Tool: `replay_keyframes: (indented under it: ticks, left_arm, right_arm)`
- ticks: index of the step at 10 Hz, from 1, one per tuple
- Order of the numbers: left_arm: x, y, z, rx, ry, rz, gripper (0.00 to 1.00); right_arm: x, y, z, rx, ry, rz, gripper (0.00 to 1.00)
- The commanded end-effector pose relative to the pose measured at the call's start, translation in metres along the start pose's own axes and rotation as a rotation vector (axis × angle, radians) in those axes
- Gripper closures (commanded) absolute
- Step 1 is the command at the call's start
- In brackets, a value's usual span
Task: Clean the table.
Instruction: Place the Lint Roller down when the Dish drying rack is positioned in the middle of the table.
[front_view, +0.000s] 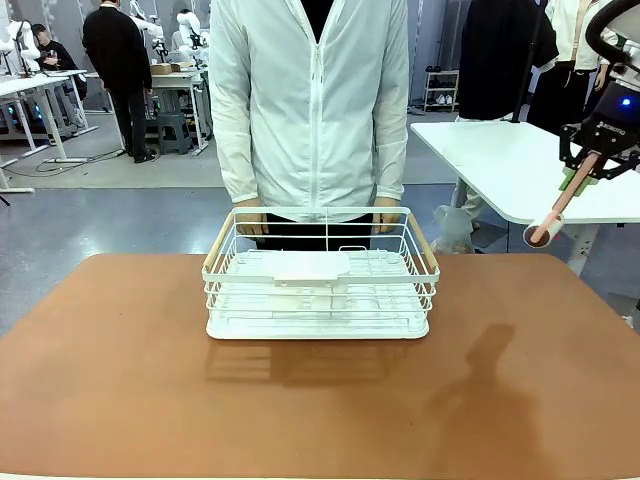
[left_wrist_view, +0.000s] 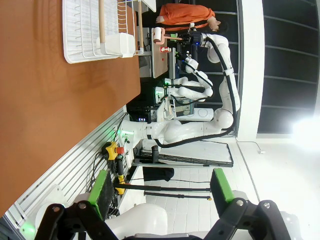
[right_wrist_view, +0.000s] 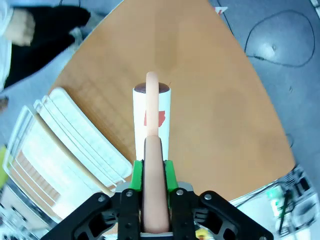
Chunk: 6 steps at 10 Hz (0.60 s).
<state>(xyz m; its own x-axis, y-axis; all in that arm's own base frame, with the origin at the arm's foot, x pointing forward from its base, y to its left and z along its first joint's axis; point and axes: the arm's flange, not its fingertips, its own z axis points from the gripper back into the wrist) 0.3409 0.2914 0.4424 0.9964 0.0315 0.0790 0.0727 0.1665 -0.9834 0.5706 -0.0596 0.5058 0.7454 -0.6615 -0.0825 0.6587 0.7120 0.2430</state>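
Observation:
The reddish-brown table (front_view: 150, 380) carries a white wire basket (front_view: 215, 262) at its middle. My right gripper (front_view: 590, 168) hangs high above the table's far right corner, shut on the pink handle of a lint roller (front_view: 549, 231) whose white roll points down and to the left. In the right wrist view the roller (right_wrist_view: 152, 112) sticks out from my right gripper (right_wrist_view: 152, 170) over the table (right_wrist_view: 215, 100), beside the basket (right_wrist_view: 75, 145). My left gripper (left_wrist_view: 162, 192) is open with nothing between its green pads (left_wrist_view: 102, 192), off the table's (left_wrist_view: 60, 110) edge.
A person in a white jacket stands at the far side with both hands (front_view: 250, 215) at the basket's far rim. A white-topped table (front_view: 500, 160) stands behind on the right. The basket (left_wrist_view: 95, 30) holds a white tray.

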Motion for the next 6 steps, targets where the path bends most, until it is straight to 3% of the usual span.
replay_keyframes:
  ticks: [1,4,6]
  left_arm:
    - [-0.006,-0.004,0.002,0.005,0.002,0.007,0.0]
    - [-0.006,-0.004,0.002,0.005,0.002,0.007,0.0]
    - [-0.006,-0.004,0.002,0.005,0.002,0.007,0.0]
  right_arm:
    - [-0.014,0.012,-0.003,0.02,-0.066,-0.188,0.79]
    - [-0.018,0.015,-0.014,0.103,-0.179,-0.47,0.79]
    - [-0.019,0.016,-0.027,0.205,-0.244,-0.576,0.79]
